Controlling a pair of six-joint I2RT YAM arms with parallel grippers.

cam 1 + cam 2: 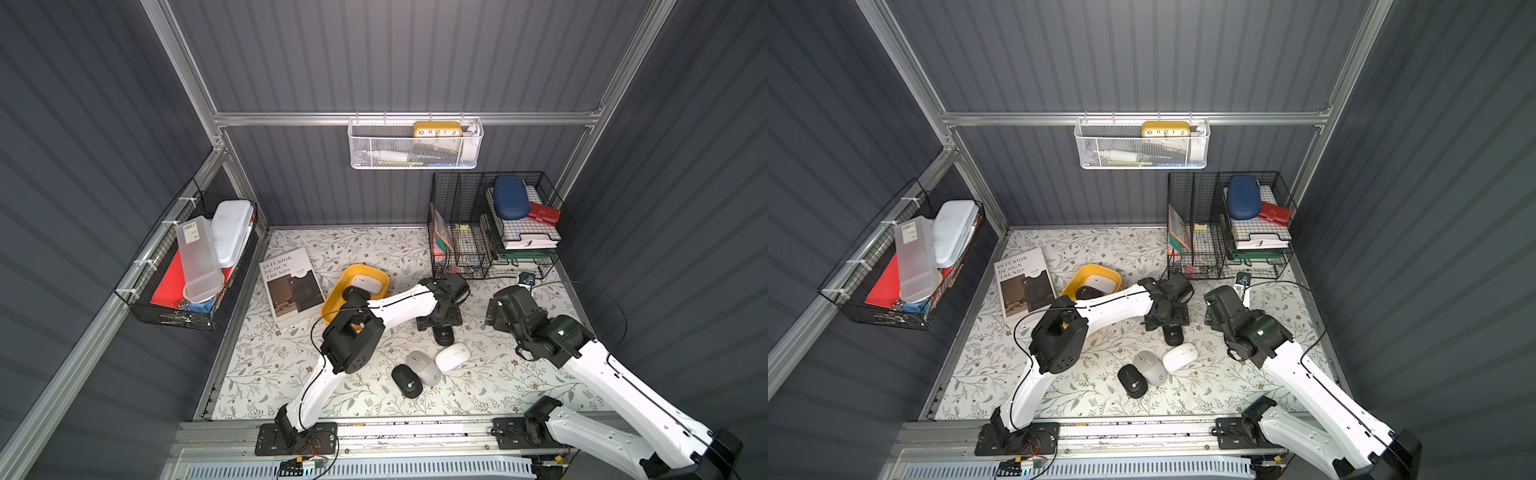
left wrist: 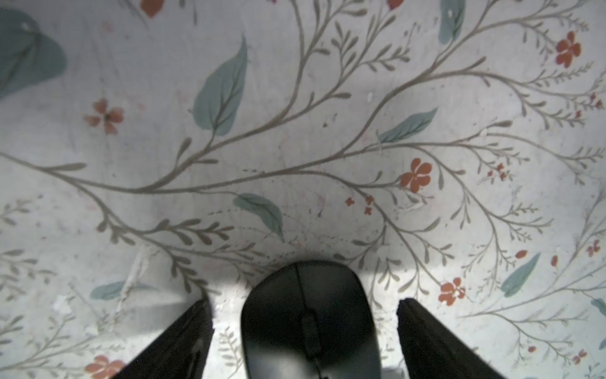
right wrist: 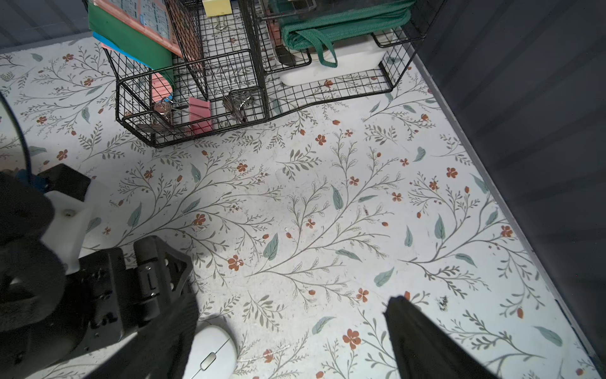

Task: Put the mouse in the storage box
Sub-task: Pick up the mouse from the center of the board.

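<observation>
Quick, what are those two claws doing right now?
Left gripper: open, straddling the black mouse, not gripping it.
Right gripper: open, empty.

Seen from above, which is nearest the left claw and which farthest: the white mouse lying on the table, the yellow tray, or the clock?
1. The white mouse, on the table right beside the left gripper.
2. The yellow tray, off to its left.
3. The clock, up in the hanging white basket.
</observation>
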